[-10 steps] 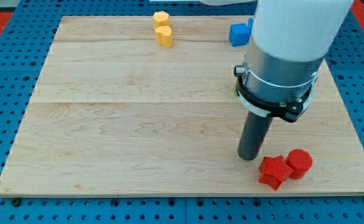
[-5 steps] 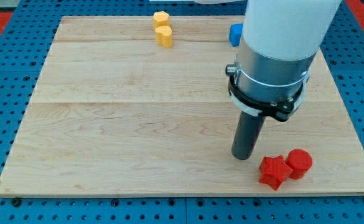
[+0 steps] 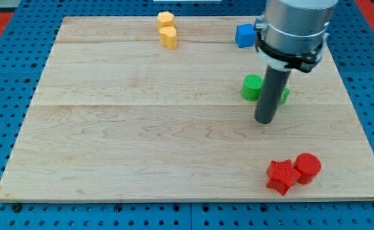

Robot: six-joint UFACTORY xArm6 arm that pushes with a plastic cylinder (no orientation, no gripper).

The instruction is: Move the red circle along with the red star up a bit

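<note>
Table (image 3: 142,140): a pale wooden board on a blue pegboard; every block sits on it.
Red star (image 3: 281,176): near the view's bottom right corner of the table, lying flat.
Red circle (image 3: 307,167): just at the star's right and a shade higher in the view, touching it or very nearly so; the seam between them cannot be made out for certain.
My tip (image 3: 264,121): the lower end of the dark rod, set down on the table well above the red pair in the view and slightly to their left, with bare wood between. It touches neither red block.
Green blocks: a green round one (image 3: 251,87) lies just at the rod's left, above the tip in the view; a second green one (image 3: 283,96) shows only as a sliver at the rod's right edge, its shape hidden by the rod.
Blue block (image 3: 244,35): a cube near the view's top edge of the table, left of the arm's metal collar, which covers part of its right side.
Yellow blocks: two small ones, one (image 3: 165,19) above the other (image 3: 169,36), touching, at the view's top centre, far from the tip.
Fingers: none show; the arm ends in the plain rod, so no apart or together can be told.
</note>
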